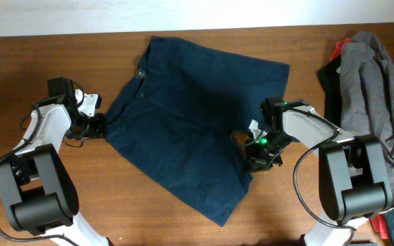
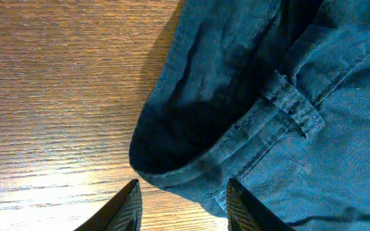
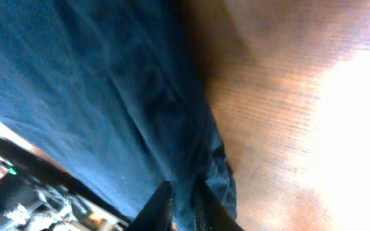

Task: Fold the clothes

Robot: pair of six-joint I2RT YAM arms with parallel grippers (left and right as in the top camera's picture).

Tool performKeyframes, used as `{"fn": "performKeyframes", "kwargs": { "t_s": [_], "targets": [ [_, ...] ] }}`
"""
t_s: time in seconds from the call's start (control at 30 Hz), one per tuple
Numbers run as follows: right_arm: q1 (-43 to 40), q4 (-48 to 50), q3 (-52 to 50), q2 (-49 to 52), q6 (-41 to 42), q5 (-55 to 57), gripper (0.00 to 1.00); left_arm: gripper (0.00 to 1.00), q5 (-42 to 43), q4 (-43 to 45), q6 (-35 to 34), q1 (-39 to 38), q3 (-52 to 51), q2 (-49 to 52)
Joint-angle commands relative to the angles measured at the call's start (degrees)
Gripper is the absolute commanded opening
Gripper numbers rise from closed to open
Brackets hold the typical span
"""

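Though both arms are at the cloth, the shorts (image 1: 190,130) lie unfolded across the middle of the desk (image 1: 19,198).
They are spread flat, with the waistband toward the left and the legs running to the right and the near edge, and no layer is doubled over. The left gripper (image 2: 184,192) sits at the waistband's rim with its jaws spread, the cloth just ahead of them and not clamped. The right gripper (image 3: 184,192) is at the right hem, its fingers pressed nearly together on a pinch of fabric. I judge this to be the first grasp, with every fold left to do. The grey garment (image 1: 375,89) lies apart at the right edge.
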Motion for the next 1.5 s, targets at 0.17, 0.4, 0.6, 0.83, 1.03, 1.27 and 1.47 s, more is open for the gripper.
{"fn": "performKeyframes", "kwargs": {
  "t_s": [0.17, 0.4, 0.6, 0.83, 1.03, 1.27, 1.47],
  "targets": [
    [-2.3, 0.7, 1.8, -1.6, 0.9, 5.9, 0.04, 0.42, 0.9, 0.0, 0.5, 0.0, -0.2, -1.0],
    [-5.8, -6.5, 2.0, -1.7, 0.2, 7.1, 0.58, 0.42, 0.9, 0.0, 0.5, 0.0, -0.2, -1.0],
    [-5.3, -2.5, -2.3, -1.7, -0.5, 4.0, 0.6, 0.42, 0.9, 0.2, 0.5, 0.0, -0.2, -1.0],
    [-3.8, 3.7, -7.0, -1.7, -2.0, -3.0, 0.15, 0.4, 0.9, 0.2, 0.5, 0.0, -0.2, -1.0],
    [-5.8, 2.6, -3.3, -2.7, -2.0, 3.0, 0.04, 0.14, 0.9, 0.2, 0.5, 0.0, -0.2, -1.0],
    [-8.6, -3.8, 5.3, -4.1, -2.0, 19.7, 0.04, 0.13, 0.9, 0.2, 0.5, 0.0, -0.2, -1.0],
    [-8.7, -1.0, 6.3, -4.1, -1.9, 22.4, 0.04, 0.13, 0.9, 0.2, 0.5, 0.0, -0.2, -1.0]
  ]
}}
